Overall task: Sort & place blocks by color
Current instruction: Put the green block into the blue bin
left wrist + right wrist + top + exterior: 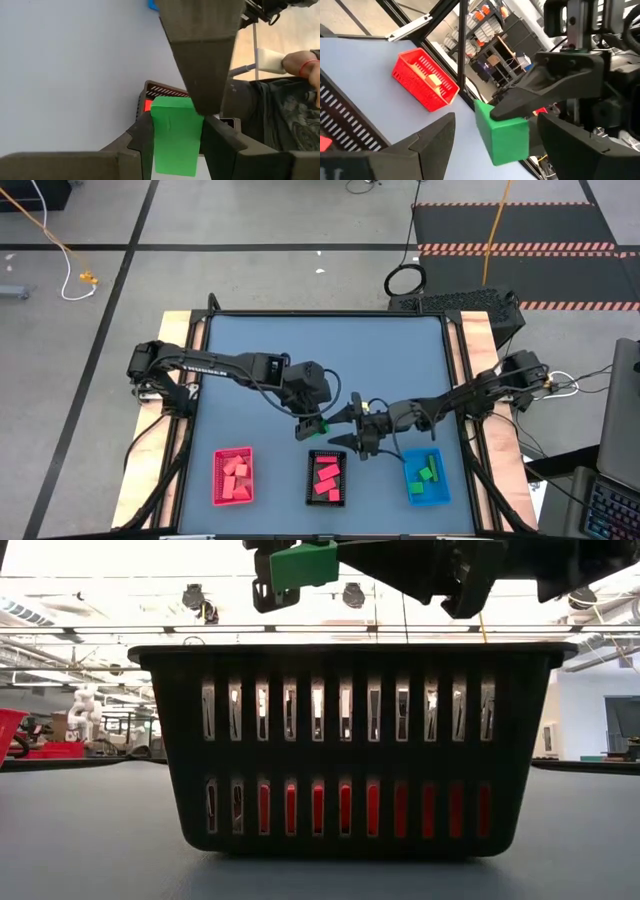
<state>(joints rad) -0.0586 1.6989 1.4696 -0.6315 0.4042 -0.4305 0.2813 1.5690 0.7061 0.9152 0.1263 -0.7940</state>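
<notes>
Green block (pixel 324 423) pinched in the left pincer (pixel 318 423), up in the air over the bench (pixel 250 350) above the black tray (pixel 327 479).

We judge this a handover: the right pincer (pixel 352 429) hangs just beside the block, spread wide and facing it, with nothing in it. Seen from the right wrist, the block (pixel 502 132) sits between our spread fingers (pixel 432 137). Its home, the blue tray (pixel 427 480), lies on the right arm's side.

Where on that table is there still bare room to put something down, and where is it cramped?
The blue table is bare from its far edge down to the arms. The front is crowded: red tray, black tray and blue tray in a row, with both claws above the black one.
</notes>
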